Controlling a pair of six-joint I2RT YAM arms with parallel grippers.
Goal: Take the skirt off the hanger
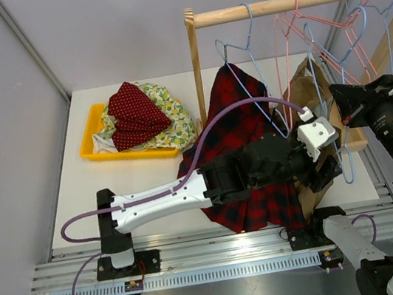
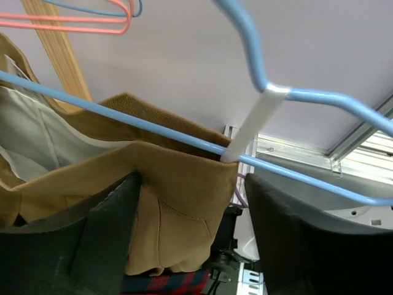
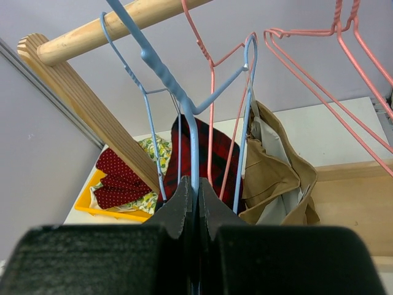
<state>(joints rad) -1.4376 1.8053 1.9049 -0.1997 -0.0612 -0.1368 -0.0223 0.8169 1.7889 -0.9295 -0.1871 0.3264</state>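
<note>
The red and dark tartan skirt drapes from beside a pale-blue hanger down to the table's front edge, under my left arm. Whether it hangs on that hanger I cannot tell. Its cloth shows low in the left wrist view and behind the wires in the right wrist view. My left gripper is open, its fingers on either side of a corner of a tan garment that hangs on a pale-blue hanger. My right gripper is shut on a pale-blue hanger wire.
A wooden rail on a wooden post carries several pale-blue and pink hangers. A yellow tray at the back left holds a red dotted garment and a lemon-print one.
</note>
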